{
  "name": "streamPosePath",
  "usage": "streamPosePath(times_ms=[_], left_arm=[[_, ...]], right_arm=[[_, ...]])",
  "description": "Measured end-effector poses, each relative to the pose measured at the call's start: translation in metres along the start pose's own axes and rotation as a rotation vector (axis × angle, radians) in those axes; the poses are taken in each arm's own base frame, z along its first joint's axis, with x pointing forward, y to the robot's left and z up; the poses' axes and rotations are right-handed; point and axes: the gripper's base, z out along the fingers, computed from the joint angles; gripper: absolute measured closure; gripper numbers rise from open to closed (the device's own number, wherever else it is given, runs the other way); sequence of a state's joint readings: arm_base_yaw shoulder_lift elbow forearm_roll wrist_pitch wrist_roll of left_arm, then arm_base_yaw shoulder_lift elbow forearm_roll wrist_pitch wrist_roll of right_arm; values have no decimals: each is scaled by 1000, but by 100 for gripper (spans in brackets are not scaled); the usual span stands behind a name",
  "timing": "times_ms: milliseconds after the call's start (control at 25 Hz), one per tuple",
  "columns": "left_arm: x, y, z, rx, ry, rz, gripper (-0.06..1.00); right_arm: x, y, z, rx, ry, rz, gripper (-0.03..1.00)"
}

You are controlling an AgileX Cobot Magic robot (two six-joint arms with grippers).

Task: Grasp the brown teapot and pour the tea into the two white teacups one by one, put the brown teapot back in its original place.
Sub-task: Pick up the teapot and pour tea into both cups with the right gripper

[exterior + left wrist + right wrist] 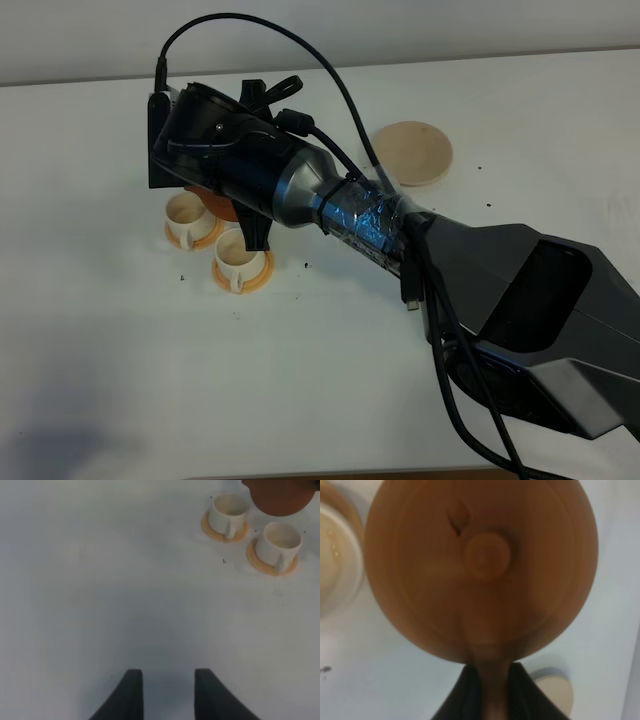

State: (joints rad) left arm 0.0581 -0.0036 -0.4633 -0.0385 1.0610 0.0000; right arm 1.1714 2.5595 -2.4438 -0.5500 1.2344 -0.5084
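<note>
The brown teapot (485, 565) fills the right wrist view, lid knob facing the camera. My right gripper (490, 695) is shut on its loop handle. In the high view my right arm (300, 190) reaches across to the left and hides most of the teapot (222, 206), which is just behind the two white teacups (187, 212) (238, 256) on their orange saucers. In the left wrist view the cups (227, 511) (280, 541) and the teapot (280, 497) show far off. My left gripper (167, 695) is open and empty over bare table. The beige coaster (412, 152) lies bare.
The white table (120, 380) carries a few small dark specks near the cups. The right arm's cable (330, 80) loops above the wrist. The coaster also shows behind the teapot in the right wrist view (556, 692).
</note>
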Motion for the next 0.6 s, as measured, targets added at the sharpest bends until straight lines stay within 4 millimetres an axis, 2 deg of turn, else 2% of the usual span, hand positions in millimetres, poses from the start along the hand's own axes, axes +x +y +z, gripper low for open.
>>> streamPosePath(times_ms=[200,600], left_arm=[[0,0,0,0,0,0,65],[0,0,0,0,0,0,65]], right_arm=[[-2,0,-1,47,23,-52,84],[-8,10,8,98,68,-131,84]])
